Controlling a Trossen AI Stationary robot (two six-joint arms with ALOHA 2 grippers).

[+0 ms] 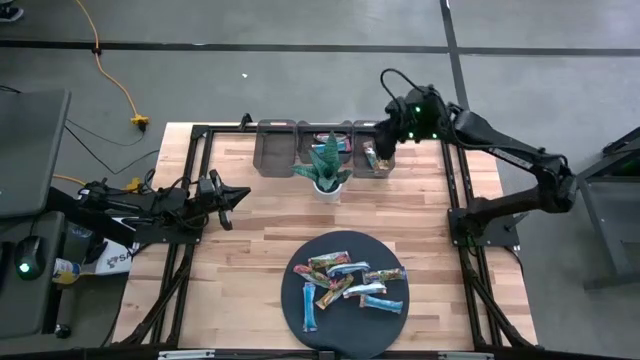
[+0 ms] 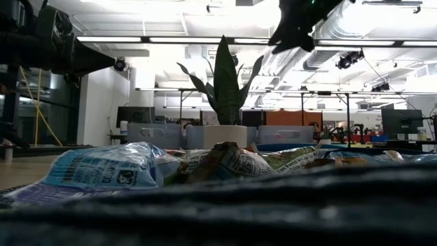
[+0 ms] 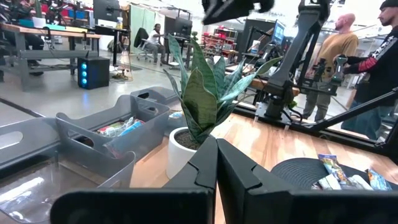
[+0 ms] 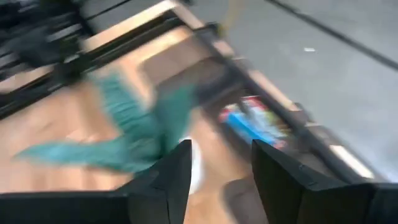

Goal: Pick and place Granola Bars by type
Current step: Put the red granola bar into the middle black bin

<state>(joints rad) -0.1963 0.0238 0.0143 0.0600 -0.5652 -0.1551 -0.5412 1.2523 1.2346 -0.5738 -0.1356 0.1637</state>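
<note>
From where I stood, the right gripper hung over the far edge of the pale wooden worktop, above the right-hand compartment of the grey plastic sorting tray. Its two dark fingers were spread with nothing between them. A wrapped bar or two lay in that compartment beneath it, and a blue-and-red one showed in the middle compartment behind the spiky green plant in its white pot.

The rest of the shiny-wrapped granola bars sat heaped on the round dark plate at the near edge, well apart from that gripper and straight back towards the near side, past the plant. They pointed every which way; one blue bar lay with its long axis running near to far.

The left gripper waited by the left edge, fingers pressed together, about as far from the plate.
</note>
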